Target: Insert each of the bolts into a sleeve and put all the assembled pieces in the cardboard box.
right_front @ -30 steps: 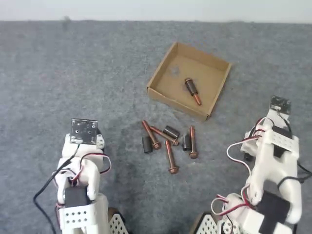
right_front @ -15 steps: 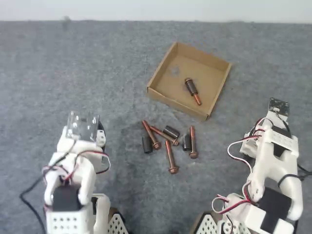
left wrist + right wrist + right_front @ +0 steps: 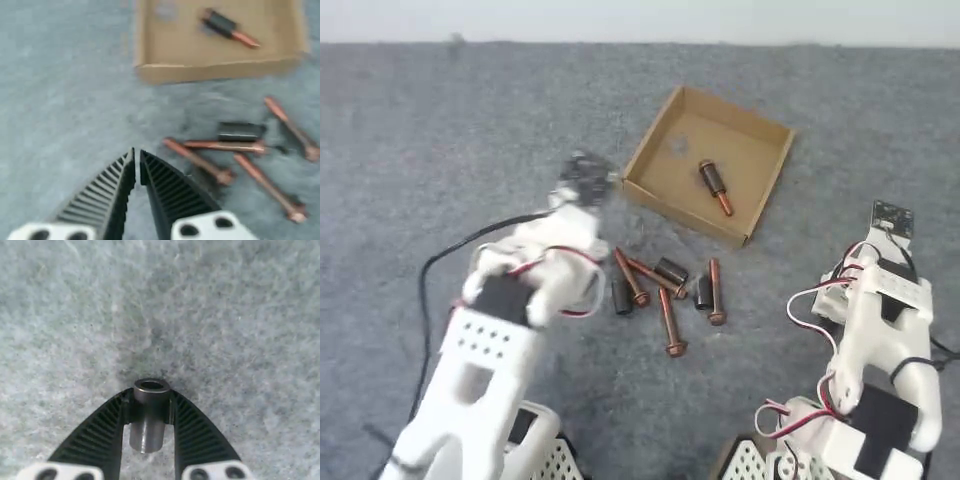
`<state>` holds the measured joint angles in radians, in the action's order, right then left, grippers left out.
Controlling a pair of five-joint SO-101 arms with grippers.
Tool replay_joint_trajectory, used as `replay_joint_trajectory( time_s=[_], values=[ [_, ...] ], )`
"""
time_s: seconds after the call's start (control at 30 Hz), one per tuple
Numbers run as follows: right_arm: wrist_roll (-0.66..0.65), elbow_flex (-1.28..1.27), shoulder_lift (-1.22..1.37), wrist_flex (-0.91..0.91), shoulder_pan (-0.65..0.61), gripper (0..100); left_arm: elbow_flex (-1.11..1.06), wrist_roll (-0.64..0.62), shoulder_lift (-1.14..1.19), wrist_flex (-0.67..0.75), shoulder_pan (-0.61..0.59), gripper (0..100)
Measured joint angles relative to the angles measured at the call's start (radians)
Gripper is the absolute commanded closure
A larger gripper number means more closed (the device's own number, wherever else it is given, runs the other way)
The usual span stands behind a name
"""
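re handling: bolts (image 3: 670, 322) and sleeves (image 3: 671, 271) look like small rigid metal. They're light, smooth and round, so I'd expect them to roll or squirt out of a loose pinch. The best hold on a bolt is probably across the shank up by the head, leaving the tip free. For a sleeve, grip across the outer wall and keep the bore exposed.

Four loose bolts and three loose sleeves sit in a cluster mid-carpet (image 3: 470, 120), just on the near side of the cardboard box (image 3: 680, 212). One assembled piece (image 3: 714, 186) already lies inside the box.

right gripper (image 3: 150, 399) is over bare carpet at the right. Its jaws are clamped on a fourth sleeve (image 3: 149, 415), pinched across the wall with the open bore end clear of the fingers.

left gripper (image 3: 136, 152) is all but closed, just a sliver of gap, and holds nothing. It hovers above the carpet just left of the cluster.
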<state>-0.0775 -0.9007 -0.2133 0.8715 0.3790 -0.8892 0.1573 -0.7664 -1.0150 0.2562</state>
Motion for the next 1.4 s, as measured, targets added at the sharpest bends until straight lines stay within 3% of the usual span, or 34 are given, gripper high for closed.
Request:
replay_joint_trajectory(
  time_s=[0.13, 0.37, 0.67, 0.9, 1.07, 1.17, 1.3, 1.4],
  values=[
    [0.000, 0.000, 0.000, 0.000, 0.000, 99.2, 0.103, 0.072, 0.183, 0.000, 0.132, 99],
    [0.000, 0.000, 0.000, 0.000, 0.000, 99.2, 0.241, 0.359, 0.526, 0.000, 0.321, 99],
    [0.000, 0.000, 0.000, -0.017, 0.000, 99.2, 0.285, 0.450, 0.721, 0.098, 0.503, 93],
    [0.000, 0.000, 0.000, -0.017, 0.000, 99.2, 0.285, 0.431, 0.810, 0.278, 0.509, 93],
    [0.000, 0.000, 0.000, -0.017, 0.000, 99.2, 0.285, 0.215, 0.815, 0.371, 0.511, 93],
    [0.000, 0.000, 0.000, -0.017, 0.000, 99.2, 0.285, 0.127, 0.835, 0.396, 0.508, 96],
    [0.000, 0.000, 0.000, -0.017, 0.000, 99.2, 0.347, 0.106, 0.927, 0.430, 0.448, 99],
    [0.000, 0.000, 0.000, -0.017, 0.000, 99.2, 0.456, 0.104, 1.008, 0.365, 0.436, 99]
  ],
)
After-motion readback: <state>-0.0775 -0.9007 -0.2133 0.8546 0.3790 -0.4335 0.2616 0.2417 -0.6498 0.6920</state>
